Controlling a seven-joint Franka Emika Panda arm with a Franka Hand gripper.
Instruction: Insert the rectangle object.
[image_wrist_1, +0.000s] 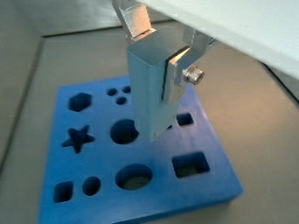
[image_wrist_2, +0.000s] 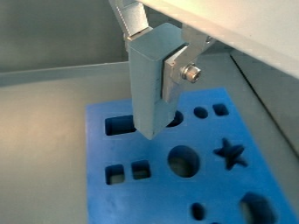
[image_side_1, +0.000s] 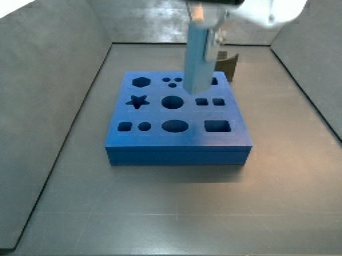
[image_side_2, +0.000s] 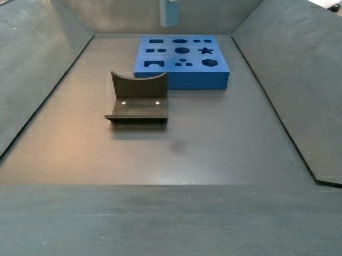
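1. Nearest the wrist cams: the rectangle object (image_wrist_1: 149, 92), a pale blue bar hanging upright w/ the silver fingers (image_wrist_1: 136, 21) clamped on its upper end. Gripper (image_wrist_2: 158, 39) is closed on it; a screw shows on one finger plate.
2. Worktop (image_side_2: 174, 170): grey floor w/ sloped walls, the biggest thing in both side views.
3. Blue board (image_side_1: 179, 117): lies flat on the worktop, full of shaped holes (star, hexagon, circles, ovals, squares). In a side view the bar (image_side_1: 199, 55) hangs over the board's far half, gripper at top of frame above it.
4. Fixture (image_side_2: 135, 98): dark bracket on its base plate, on the worktop in front of the board, apart from it.
5. Bar's lower end (image_wrist_2: 149, 131): over the board's middle zone, beside a round hole (image_wrist_1: 124, 132). Can't tell if it touches the surface or sits just above.
6. Step in hand, as I judge it: line bar up w/ its slot, then lower. To do it well:
   - find the rectangular hole (image_wrist_2: 121, 125) matching the bar's cross-section; don't confuse w/ round or square ones.
   - keep bar plumb; any tilt probably jams at the rim.
   - square the bar's faces to the slot edges before descending.
   - go down slow, keep the grip closed till it seats.
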